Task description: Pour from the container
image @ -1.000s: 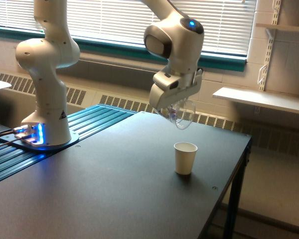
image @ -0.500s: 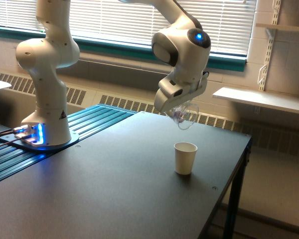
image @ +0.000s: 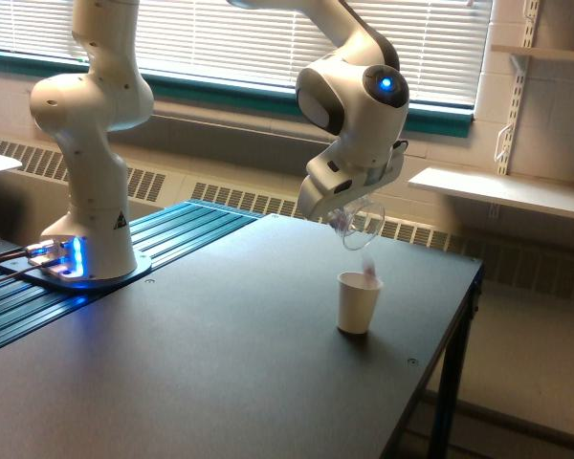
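Single exterior view, fixed off the arm. Camera stands above table height, beyond the near corner of the dark table [image: 220, 363], looking down and across it toward the window wall with blinds [image: 220, 38]. Moderate distance: arm base [image: 81, 258] at the exterior view's left, paper cup [image: 358, 302] right of centre, table's right edge and the floor beyond it in frame. Upper arm links cut off by the top edge. Wall shelves [image: 497, 191] visible at the exterior view's right. No second view, so no shared region to record
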`<control>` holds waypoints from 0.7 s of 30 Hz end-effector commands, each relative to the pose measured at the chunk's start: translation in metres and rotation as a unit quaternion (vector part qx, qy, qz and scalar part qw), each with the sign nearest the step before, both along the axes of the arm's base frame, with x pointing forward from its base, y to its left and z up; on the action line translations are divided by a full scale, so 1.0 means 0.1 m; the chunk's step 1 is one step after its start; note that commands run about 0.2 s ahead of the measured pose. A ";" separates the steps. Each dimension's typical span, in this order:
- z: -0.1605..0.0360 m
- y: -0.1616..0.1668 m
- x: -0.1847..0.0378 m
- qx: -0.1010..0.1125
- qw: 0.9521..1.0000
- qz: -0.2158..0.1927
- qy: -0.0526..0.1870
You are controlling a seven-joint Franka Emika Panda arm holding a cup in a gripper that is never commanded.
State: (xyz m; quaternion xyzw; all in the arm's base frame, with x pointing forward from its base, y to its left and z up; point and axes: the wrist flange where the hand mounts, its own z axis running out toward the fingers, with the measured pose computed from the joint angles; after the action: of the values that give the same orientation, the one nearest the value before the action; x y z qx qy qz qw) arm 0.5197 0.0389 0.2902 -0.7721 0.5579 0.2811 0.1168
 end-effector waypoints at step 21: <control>-0.02 -0.03 -0.02 0.025 0.999 0.000 0.021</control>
State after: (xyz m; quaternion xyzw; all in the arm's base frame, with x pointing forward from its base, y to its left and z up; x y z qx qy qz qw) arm 0.5178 0.0231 0.2897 -0.7547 0.5684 0.3025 0.1261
